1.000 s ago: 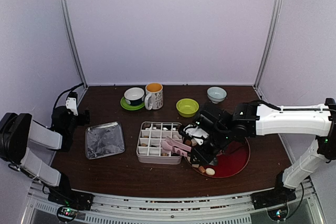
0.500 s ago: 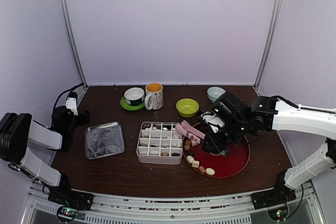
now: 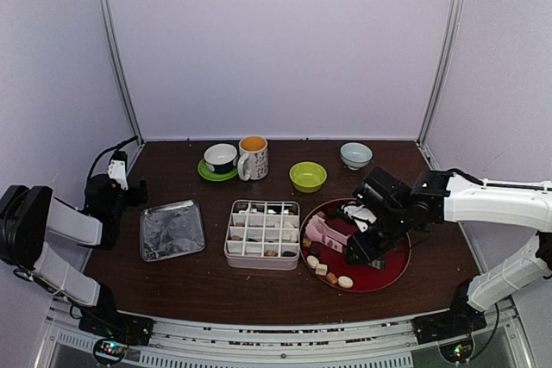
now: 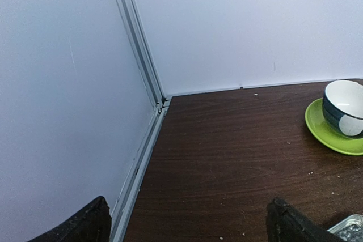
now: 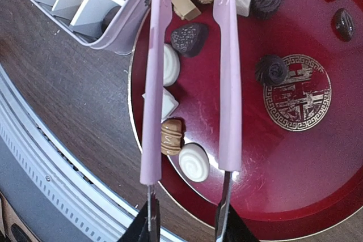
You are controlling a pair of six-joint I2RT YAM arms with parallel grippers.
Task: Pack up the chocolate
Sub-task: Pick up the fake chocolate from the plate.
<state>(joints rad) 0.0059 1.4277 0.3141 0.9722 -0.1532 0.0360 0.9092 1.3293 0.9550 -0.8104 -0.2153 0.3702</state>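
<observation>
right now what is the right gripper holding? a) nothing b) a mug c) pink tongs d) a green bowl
c: the right gripper is clamped on the near end of the pink tongs, whose two arms reach out over the red plate where the chocolates lie.

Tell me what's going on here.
The right gripper holds pink tongs over the red plate, where many chocolates lie loose. The tongs' arms are apart, and their tips run out of the wrist view, so whether they carry a piece is unclear. A few pieces already sit in the divided box left of the plate. The left gripper is open and idle over bare table at the far left.
</observation>
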